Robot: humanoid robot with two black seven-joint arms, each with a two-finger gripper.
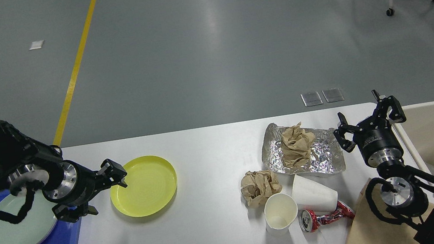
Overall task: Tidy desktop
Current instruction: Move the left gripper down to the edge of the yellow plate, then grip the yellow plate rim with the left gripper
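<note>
White table (204, 149) spreads under both my arms. My left jaws (104, 190) gape at the yellow plate's (143, 186) left rim; my right jaws (369, 118) hang apart beside the foil (321, 158).

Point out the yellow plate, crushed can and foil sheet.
yellow plate (143, 186), head view, centre of its dish
crushed can (321, 218), head view, dented middle
foil sheet (325, 157), head view, bare right part
</note>
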